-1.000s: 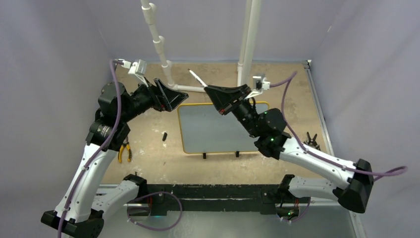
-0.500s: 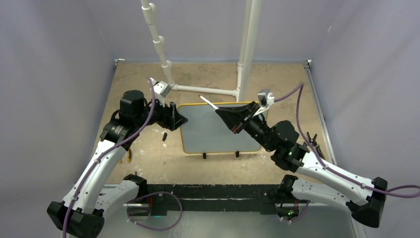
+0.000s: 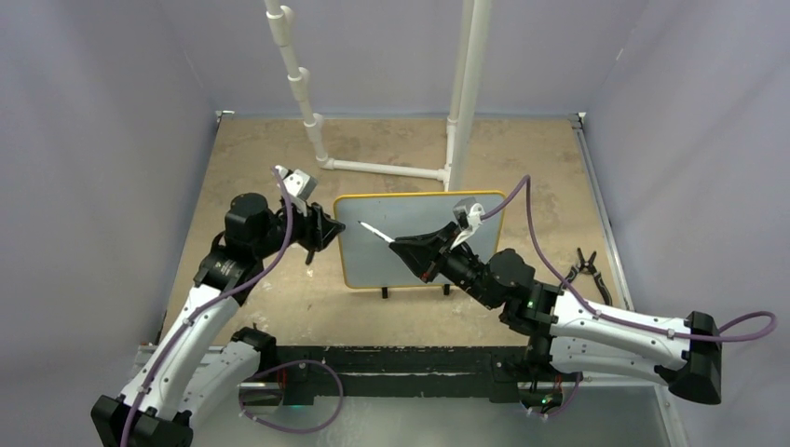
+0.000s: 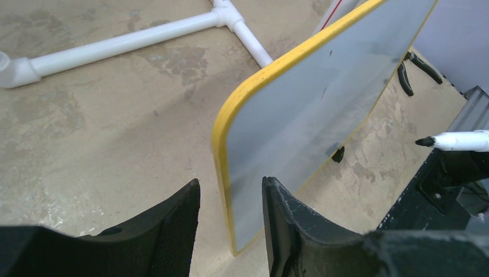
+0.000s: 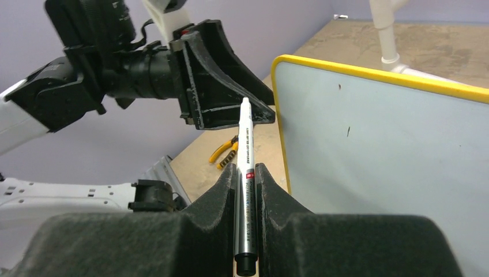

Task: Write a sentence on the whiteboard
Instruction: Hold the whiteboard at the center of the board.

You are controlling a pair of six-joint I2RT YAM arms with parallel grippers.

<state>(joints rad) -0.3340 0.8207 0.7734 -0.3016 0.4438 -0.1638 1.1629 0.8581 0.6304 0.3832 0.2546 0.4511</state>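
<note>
The whiteboard (image 3: 424,244), pale grey with a yellow frame, stands on two black feet mid-table. My left gripper (image 3: 328,229) is at its left edge. In the left wrist view the left gripper (image 4: 230,184) is open, its jaws astride the yellow edge (image 4: 222,167) with a gap on the outer side. My right gripper (image 3: 416,253) is shut on a white marker (image 3: 375,231) whose black tip points left over the board face. The marker (image 5: 245,150) lies about level between the right gripper's (image 5: 246,168) pads. No sentence shows; the whiteboard (image 5: 380,150) bears only two tiny dark specks.
A white pipe frame (image 3: 382,169) with two upright posts stands just behind the board. Black pliers (image 3: 585,264) lie on the table to the right. Yellow-handled pliers (image 5: 224,152) lie left of the board. Purple walls close in three sides.
Both arms dropped and drew nearer. The left gripper moved down onto the board's left edge and its jaws narrowed. The right gripper carried the marker down in front of the board face.
</note>
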